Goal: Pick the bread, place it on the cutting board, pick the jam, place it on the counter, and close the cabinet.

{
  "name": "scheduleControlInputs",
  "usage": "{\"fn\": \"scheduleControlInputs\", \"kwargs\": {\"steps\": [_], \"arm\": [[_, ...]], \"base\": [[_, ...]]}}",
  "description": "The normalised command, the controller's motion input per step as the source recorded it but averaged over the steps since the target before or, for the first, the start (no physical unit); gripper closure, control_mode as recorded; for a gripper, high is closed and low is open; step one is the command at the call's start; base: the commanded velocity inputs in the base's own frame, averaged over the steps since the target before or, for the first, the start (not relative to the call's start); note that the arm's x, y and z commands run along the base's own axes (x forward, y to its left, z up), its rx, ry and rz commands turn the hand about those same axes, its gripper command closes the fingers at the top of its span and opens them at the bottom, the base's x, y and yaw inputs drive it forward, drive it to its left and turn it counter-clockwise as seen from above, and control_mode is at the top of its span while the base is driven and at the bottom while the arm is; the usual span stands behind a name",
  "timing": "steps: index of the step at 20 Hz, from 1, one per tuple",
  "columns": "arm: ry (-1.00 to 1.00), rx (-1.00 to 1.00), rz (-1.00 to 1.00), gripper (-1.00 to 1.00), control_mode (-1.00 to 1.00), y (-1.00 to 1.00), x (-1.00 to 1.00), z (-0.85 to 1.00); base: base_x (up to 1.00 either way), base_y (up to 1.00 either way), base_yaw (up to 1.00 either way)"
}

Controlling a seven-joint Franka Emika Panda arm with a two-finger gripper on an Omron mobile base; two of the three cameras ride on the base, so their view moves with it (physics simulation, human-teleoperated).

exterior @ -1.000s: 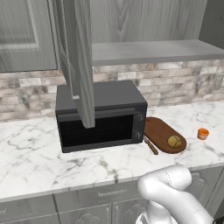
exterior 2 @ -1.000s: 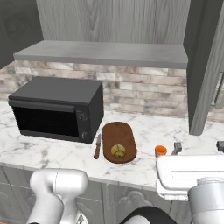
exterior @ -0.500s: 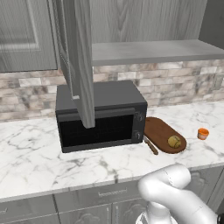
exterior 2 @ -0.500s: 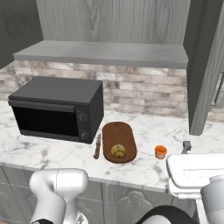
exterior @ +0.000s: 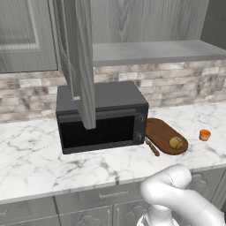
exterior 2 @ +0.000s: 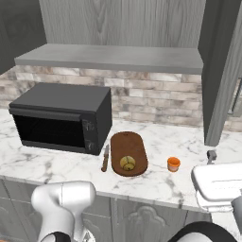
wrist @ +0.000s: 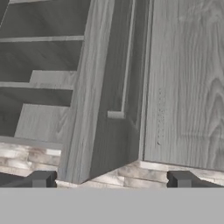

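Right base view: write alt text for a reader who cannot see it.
A round bread sits on an oval wooden cutting board on a white marble counter, with an orange jam jar beside it. A black microwave stands left, under the open cabinet.

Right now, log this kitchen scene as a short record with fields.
bread: on the board
board: on the counter, right of the microwave
jam: upright on the counter, right of the board
counter: white marble
cabinet: doors open
end effector: open, empty, facing a cabinet door
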Motion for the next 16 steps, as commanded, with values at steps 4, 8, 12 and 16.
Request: {"fn": "scheduleControlInputs", "kwargs": {"steps": [4, 8, 12, 16], "arm": [[0.0, 0.02, 0.07, -1.0, -1.0, -0.12, 0.08, 0.04], [0.0, 0.02, 0.07, -1.0, -1.0, -0.07, 0.09, 0.09], [0.0, 0.03, 0.06, -1.0, -1.0, -0.07, 0.12, 0.13], [0.0, 0.03, 0.05, -1.0, -1.0, -0.09, 0.16, 0.11]], "base": [[0.0, 0.0, 0.0], [0.0, 0.0, 0.0], [0.0, 0.0, 0.0], [0.0, 0.0, 0.0]]}}
